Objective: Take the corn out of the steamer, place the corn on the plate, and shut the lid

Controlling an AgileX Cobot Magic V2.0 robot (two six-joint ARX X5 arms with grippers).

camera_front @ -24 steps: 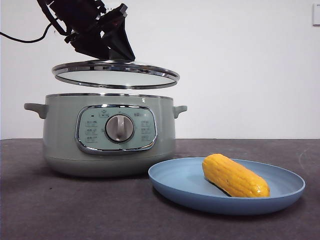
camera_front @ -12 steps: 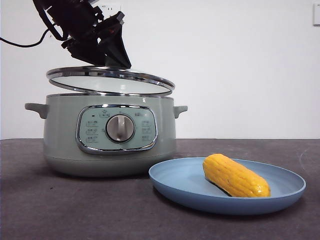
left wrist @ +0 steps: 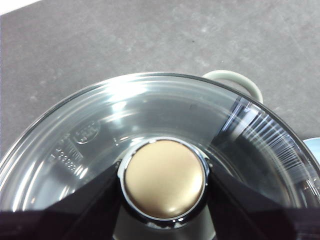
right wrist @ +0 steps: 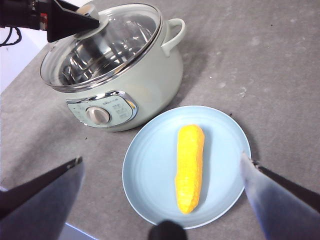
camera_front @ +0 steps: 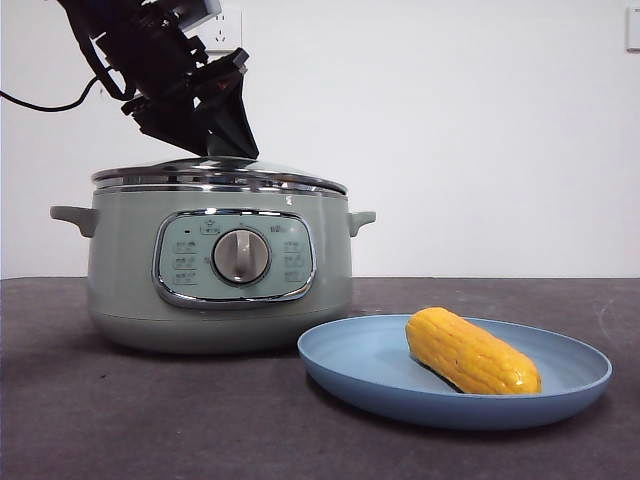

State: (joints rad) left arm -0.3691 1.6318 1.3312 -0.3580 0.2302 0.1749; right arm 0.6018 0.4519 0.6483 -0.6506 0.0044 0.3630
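The sage-green steamer [camera_front: 220, 290] stands at the left in the front view, with the glass lid [camera_front: 220, 178] resting on its rim. My left gripper [camera_front: 215, 135] is shut on the lid's knob [left wrist: 164, 183], its jaws pressed to both sides. The lid [left wrist: 150, 125] fills the left wrist view. The yellow corn [camera_front: 470, 352] lies on the light-blue plate [camera_front: 360, 370] to the steamer's right. In the right wrist view the corn [right wrist: 189, 167] lies lengthwise on the plate [right wrist: 145, 170] beside the steamer [right wrist: 135, 85]. My right gripper [right wrist: 162, 172] is open and empty, high above the plate.
The dark grey table [camera_front: 150, 420] runs under everything. A white wall with a socket [camera_front: 222, 30] stands behind. One steamer handle [left wrist: 235, 80] shows past the lid's rim in the left wrist view.
My left gripper has lowered the lid from a tilted hover above the pot down onto its rim. The corn, plate and right arm have not moved.
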